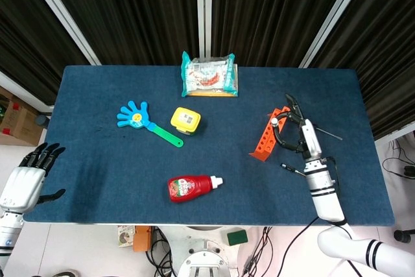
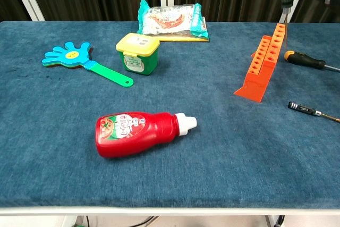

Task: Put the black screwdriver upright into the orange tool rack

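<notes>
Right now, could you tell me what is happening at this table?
The right robot hand is raised above the far end of the orange tool rack, holding a black screwdriver with its shaft pointing down at the rack; it is not in a slot yet. Two other screwdrivers lie on the table right of the rack: an orange-collared screwdriver and a slim screwdriver. The left robot hand waits off the table's near left corner, holding nothing.

R hand: mid-right of head view, raised, fingers curled round a thin tool. L hand: lower-left corner, fingers apart, holding nothing.
</notes>
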### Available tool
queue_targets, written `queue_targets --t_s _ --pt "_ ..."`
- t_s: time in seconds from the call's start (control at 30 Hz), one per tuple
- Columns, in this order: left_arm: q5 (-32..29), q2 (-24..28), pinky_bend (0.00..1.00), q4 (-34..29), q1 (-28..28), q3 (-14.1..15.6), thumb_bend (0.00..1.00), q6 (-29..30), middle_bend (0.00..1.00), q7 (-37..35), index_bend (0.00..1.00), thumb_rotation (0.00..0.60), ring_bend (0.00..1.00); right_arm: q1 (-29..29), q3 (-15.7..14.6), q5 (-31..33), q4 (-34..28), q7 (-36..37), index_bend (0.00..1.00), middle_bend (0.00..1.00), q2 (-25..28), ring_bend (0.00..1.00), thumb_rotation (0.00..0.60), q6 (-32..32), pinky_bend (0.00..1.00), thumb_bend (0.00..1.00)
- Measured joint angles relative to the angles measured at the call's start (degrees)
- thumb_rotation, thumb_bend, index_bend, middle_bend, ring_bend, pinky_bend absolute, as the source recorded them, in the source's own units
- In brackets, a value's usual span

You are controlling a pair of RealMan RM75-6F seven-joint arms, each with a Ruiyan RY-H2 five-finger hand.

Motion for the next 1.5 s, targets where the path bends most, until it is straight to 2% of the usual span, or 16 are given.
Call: queue_targets --t_s 0.73,1.5 --pt "0.11 -0.08 0.20 -0.07 -0.04 0.07 0.00 -0.11 0.09 0.19 0.14 0.600 0.03 0.41 0.09 -1.13 0.35 10.28 0.69 0.03 1.01 0.00 0.600 -1.20 0.00 0.41" --pt "-0.03 -0.11 0.20 -0.16 -0.16 0.09 0.00 -0.45 0.09 0.51 0.14 0.600 0.03 0.16 -1.11 -0.68 -1.19 10.99 0.70 0.03 1.77 0.00 0.600 -2.02 0.00 0.41"
